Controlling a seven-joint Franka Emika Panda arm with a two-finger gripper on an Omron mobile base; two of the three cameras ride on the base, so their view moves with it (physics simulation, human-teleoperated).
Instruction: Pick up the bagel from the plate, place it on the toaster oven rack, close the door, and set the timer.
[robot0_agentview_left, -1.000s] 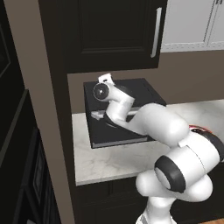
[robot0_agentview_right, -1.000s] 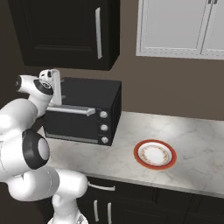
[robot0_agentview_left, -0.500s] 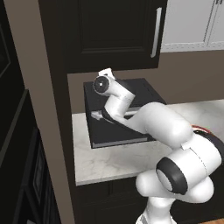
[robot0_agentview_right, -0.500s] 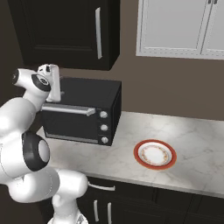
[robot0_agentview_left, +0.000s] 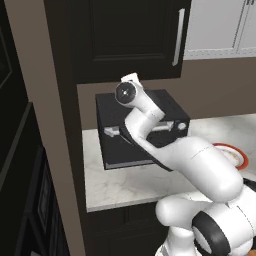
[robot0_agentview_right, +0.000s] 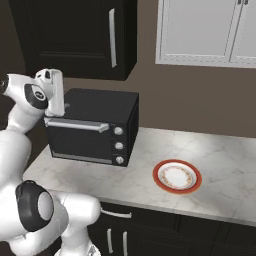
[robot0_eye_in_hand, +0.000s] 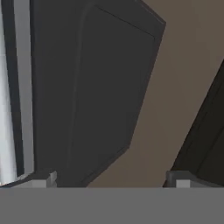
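Observation:
The black toaster oven (robot0_agentview_right: 95, 125) stands on the counter with its door (robot0_agentview_right: 80, 142) shut and the silver bar handle (robot0_agentview_right: 75, 124) across the top of it. The toaster oven rack and the bagel are hidden. The plate (robot0_agentview_right: 177, 176), white with a red-orange rim, lies to the oven's right with nothing on it. My white hand (robot0_agentview_right: 54, 92) is raised beside the oven's upper left corner, clear of the handle. In the hand view my gripper (robot0_eye_in_hand: 113, 181) is open with nothing between its two dark fingertips (robot0_eye_in_hand: 49, 179), and it faces the oven's dark top.
Three knobs (robot0_agentview_right: 118, 145) run down the oven's right front. A dark upper cabinet (robot0_agentview_right: 75, 35) hangs close above the oven and the hand. A tall dark cabinet wall (robot0_agentview_left: 30, 150) bounds the left. The marble counter (robot0_agentview_right: 225, 165) runs on to the right of the plate.
The hand has risen slightly and tilted back near the oven's top left corner. The oven door has stayed shut and the jaws have stayed open.

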